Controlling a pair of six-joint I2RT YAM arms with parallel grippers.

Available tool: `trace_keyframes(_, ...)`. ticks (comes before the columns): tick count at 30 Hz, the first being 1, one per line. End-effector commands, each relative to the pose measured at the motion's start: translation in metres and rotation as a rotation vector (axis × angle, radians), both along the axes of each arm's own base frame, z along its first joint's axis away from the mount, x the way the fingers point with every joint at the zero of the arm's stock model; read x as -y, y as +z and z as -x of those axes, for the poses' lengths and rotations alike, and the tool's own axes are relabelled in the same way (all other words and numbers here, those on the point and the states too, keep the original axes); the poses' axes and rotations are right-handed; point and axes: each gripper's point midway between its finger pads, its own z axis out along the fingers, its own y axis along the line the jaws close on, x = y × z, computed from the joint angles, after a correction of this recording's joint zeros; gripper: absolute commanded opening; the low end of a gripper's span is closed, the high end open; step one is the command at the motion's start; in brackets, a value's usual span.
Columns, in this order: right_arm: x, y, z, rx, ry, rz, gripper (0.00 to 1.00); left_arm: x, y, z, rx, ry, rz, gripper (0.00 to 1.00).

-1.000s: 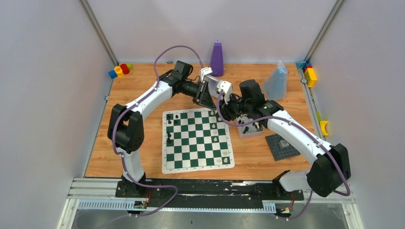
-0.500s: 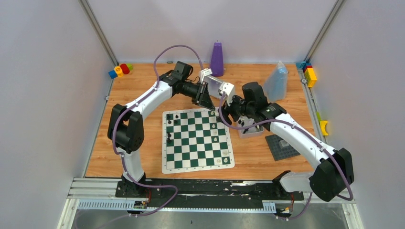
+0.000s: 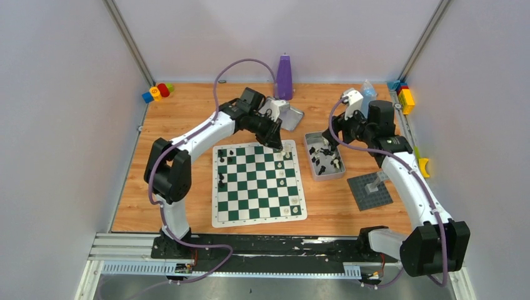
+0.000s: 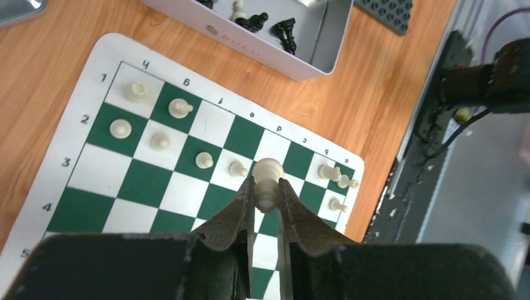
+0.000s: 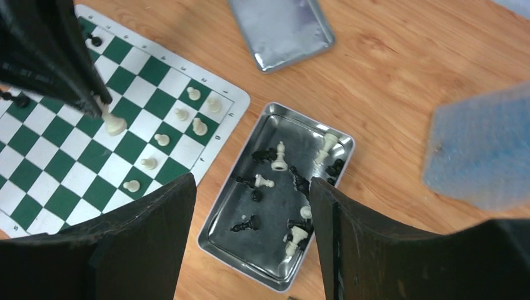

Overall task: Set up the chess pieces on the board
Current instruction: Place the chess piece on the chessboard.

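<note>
Wood-grain laminate covers the tabletop (image 3: 134, 187), which sits inside an enclosure of pale grey-lilac walls (image 3: 56, 137). Slanting aluminium posts (image 3: 128, 40) stand in the far corners and a metal rail (image 3: 125, 245) runs along the near edge. At the far left corner lies a cluster of coloured toy blocks (image 3: 157, 92).

The flat green-and-white checked board (image 3: 259, 219) lies left of centre on the wood. A few black chess pieces (image 3: 221, 180) stand on its left files and cream-white chess pieces (image 3: 284, 181) on its right files. The left gripper (image 4: 266, 187) hangs over the board's far right corner, clenched on a round-headed cream-white piece (image 4: 269, 170) held upright. Whether the base of this piece touches the squares I cannot tell.

Behind stand a purple cone-shaped bottle (image 3: 284, 76) and a flat silver lid (image 3: 290, 116). Just right of the board, a silver metal tray (image 4: 250, 53) holds loose black and cream pieces. The right gripper (image 5: 251, 181) hovers above that tray, jaws spread wide and empty. Further right are a translucent blue plastic bag (image 5: 481, 150), a dark grey studded baseplate (image 3: 375, 199) and more bright blocks (image 3: 405, 97).
</note>
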Motion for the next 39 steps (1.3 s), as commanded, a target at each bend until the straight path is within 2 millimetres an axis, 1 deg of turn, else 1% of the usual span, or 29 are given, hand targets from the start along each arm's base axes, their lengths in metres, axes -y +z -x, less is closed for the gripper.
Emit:
trace_keyframes(1,0.020,0.002,-0.009,-0.031,-0.098,-0.068,0.68,0.021,0.001,0.001,0.269,-0.077,-0.091,0.04)
trace_keyframes(2,0.024,0.001,-0.011,-0.039,-0.113,-0.070,0.68,0.023,-0.002,-0.001,0.306,-0.079,-0.121,0.04)
trace_keyframes(4,0.029,-0.003,-0.013,-0.052,-0.132,-0.073,0.68,0.037,-0.008,0.010,0.361,-0.121,-0.155,0.04)
trace_keyframes(10,0.037,-0.006,-0.015,-0.056,-0.156,-0.070,0.68,0.058,-0.035,0.031,0.444,-0.198,-0.253,0.04)
trace_keyframes(14,0.042,-0.008,-0.015,-0.057,-0.170,-0.068,0.68,0.064,-0.057,0.045,0.460,-0.245,-0.309,0.05)
trace_keyframes(17,0.043,-0.008,-0.015,-0.058,-0.174,-0.068,0.68,0.067,-0.073,0.051,0.451,-0.271,-0.345,0.05)
trace_keyframes(22,0.043,-0.009,-0.014,-0.058,-0.171,-0.066,0.68,0.068,-0.090,0.060,0.443,-0.308,-0.402,0.05)
trace_keyframes(30,0.042,-0.012,-0.013,-0.066,-0.162,-0.066,0.68,0.067,-0.108,0.068,0.427,-0.324,-0.444,0.07)
trace_keyframes(33,0.042,-0.014,-0.014,-0.070,-0.160,-0.064,0.68,0.067,-0.111,0.072,0.424,-0.329,-0.447,0.07)
trace_keyframes(39,0.042,-0.016,-0.014,-0.075,-0.156,-0.063,0.68,0.065,-0.107,0.076,0.434,-0.332,-0.447,0.08)
